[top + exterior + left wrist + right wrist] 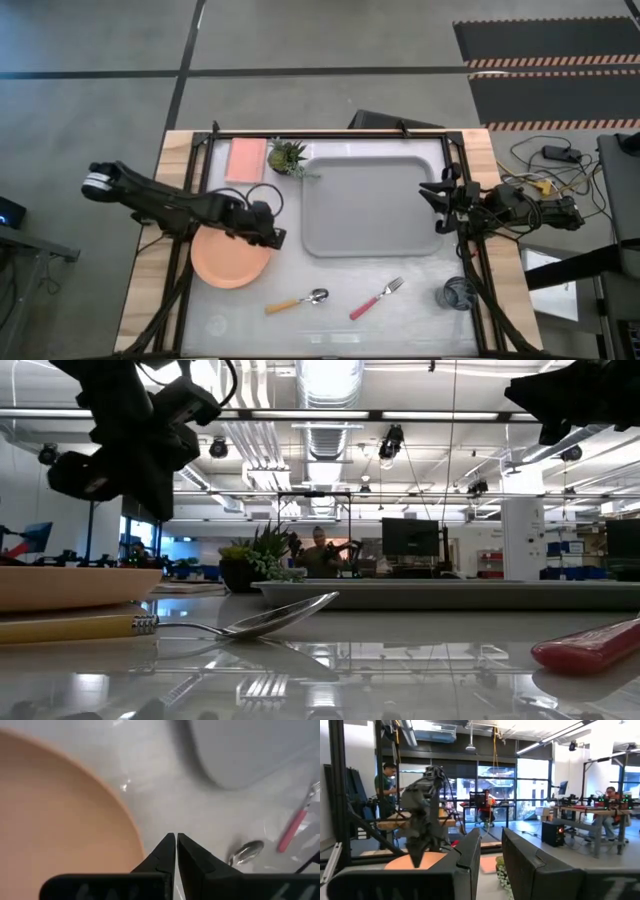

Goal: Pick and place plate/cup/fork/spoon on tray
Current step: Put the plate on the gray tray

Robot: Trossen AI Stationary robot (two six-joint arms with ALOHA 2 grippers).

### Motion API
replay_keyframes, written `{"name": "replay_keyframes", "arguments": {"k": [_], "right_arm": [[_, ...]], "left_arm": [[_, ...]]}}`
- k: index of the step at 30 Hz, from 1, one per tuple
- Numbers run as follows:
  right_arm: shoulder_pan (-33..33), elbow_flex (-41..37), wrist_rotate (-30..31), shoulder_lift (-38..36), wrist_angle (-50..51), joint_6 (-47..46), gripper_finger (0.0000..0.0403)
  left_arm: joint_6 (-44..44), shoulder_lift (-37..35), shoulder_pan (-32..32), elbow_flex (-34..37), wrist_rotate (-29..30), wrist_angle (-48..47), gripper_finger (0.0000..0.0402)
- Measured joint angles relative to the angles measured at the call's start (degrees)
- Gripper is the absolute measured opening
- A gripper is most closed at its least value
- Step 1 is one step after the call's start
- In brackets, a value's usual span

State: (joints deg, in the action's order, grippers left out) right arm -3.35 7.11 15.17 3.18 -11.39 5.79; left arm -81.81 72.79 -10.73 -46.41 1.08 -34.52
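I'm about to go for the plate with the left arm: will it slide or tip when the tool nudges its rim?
The plate lies flat on a glossy white table, so it will probably slide rather than tip. It looks rigid and shallow; its low rim likely gives little to pinch. The left tool, shut, hangs by its edge.
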Motion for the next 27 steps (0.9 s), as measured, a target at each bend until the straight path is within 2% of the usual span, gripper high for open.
{"name": "replay_keyframes", "arguments": {"k": [5, 13, 15, 20, 27], "right_arm": [[0.0, 0.0, 0.0, 0.0, 0.0, 1.3, 0.0068], [0.0, 0.0, 0.0, 0.0, 0.0, 1.9, 0.0068], [0.0, 0.0, 0.1, 0.0, 0.0, 1.8, 0.0068], [0.0, 0.0, 0.0, 0.0, 0.8, 0.8, 0.0068], [0.0, 0.0, -0.1, 0.0, 0.6, -0.3, 0.0068]], "left_arm": [[-6.0, 3.5, -2.9, -2.0, -0.8, 0.0, 0.0000], [-5.9, 9.5, -7.8, -12.6, -0.8, 1.3, 0.0000], [-8.5, 10.6, -9.4, -12.9, -0.7, 1.0, 0.0000], [-11.4, 13.3, -12.7, -11.4, 5.5, 0.9, 0.0000], [-14.4, 15.6, -14.1, -10.2, 2.0, -7.3, 0.0000]]}}
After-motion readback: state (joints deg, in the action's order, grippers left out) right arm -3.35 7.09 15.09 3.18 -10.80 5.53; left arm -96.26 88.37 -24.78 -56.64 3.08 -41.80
